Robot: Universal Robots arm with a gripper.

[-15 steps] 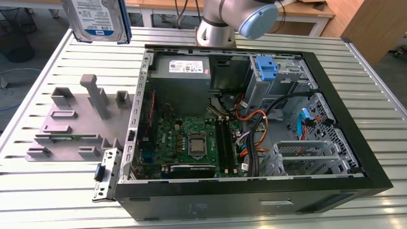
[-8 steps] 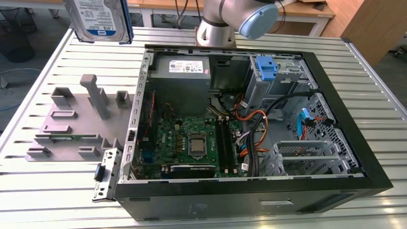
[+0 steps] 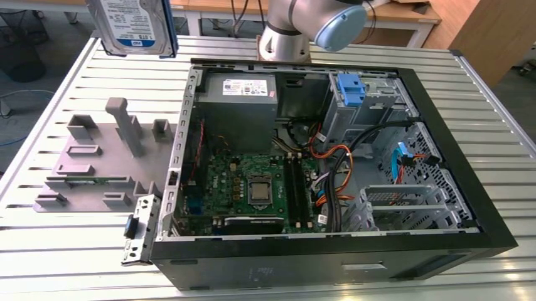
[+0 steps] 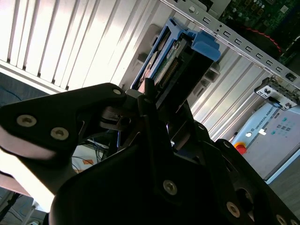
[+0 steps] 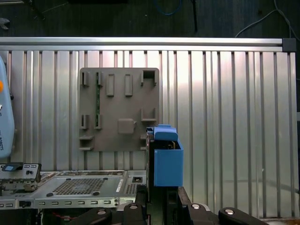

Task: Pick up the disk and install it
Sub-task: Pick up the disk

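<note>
I have the gripper (image 4: pixel 152 105) clenched on the disk (image 3: pixel 134 26), which hangs high above the desk (image 3: pixel 75 263) at the exterior view's left, apart from the open computer case (image 3: pixel 335 263). To my eye, a firm grasp and a square, steady disk matter most here.

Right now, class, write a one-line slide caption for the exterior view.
The disk held aloft above the slatted table, open computer case and grey fixture plate below.

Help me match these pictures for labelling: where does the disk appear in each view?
Exterior view: disk raised at the view's upper left, label visible.
Second wrist view: disk edge-on, held in the gripper.
First wrist view: disk's blue end over the table.
Shared landmark: the slatted table.
</note>
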